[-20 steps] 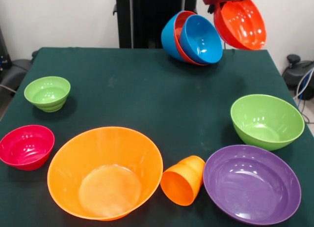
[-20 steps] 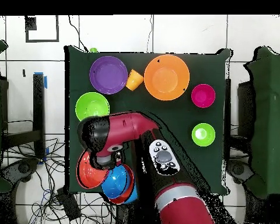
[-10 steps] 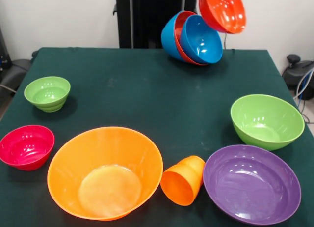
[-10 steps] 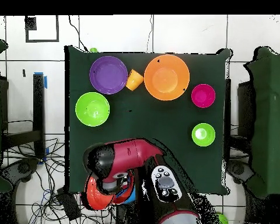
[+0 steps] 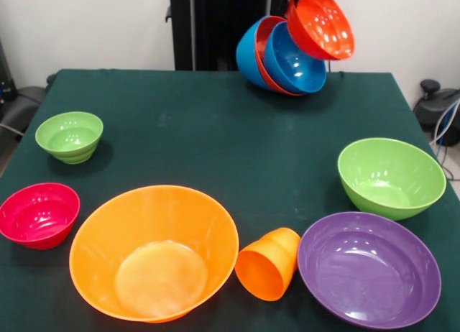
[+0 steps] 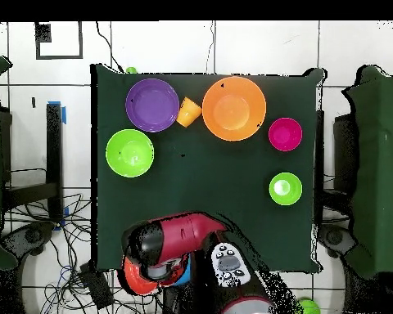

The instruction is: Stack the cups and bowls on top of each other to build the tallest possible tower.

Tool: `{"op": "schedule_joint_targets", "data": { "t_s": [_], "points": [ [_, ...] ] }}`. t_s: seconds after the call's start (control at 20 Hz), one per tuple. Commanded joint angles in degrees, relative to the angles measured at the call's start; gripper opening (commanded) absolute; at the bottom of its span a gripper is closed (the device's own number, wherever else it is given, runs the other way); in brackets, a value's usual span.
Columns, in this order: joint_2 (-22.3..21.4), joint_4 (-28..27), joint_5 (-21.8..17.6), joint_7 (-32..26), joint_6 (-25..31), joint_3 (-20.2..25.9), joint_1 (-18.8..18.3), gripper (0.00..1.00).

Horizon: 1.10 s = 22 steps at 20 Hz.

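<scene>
Bowl swung over the pile
Red-orange bowl (image 5: pixel 321 26) has moved above the tilted nested bowls (image 5: pixel 277 55); gripper grip unclear.

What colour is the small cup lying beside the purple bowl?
Orange; the cup shows best in the front view.

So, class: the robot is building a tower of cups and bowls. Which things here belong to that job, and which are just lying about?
Belonging to the job:
- tilted nested pile of blue and red-orange plastic bowls
- red-orange bowl held above it
- large orange bowl
- large purple bowl
- two green bowls
- small magenta bowl
- small orange tumbler, on its side

Lying about:
- cables on the floor
</scene>
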Motion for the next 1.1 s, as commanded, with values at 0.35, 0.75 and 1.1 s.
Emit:
{"op": "schedule_joint_targets", "data": {
  "t_s": [0.35,0.75,1.1],
  "points": [
    [5.9,0.7,2.2,7.0,-10.9,1.6,4.3,0.0],
    [11.3,-2.0,-4.4,8.2,-15.5,-5.7,5.6,0.0],
    [9.5,-3.3,-5.7,6.2,-13.3,-8.2,5.4,0.0]
  ]
}}
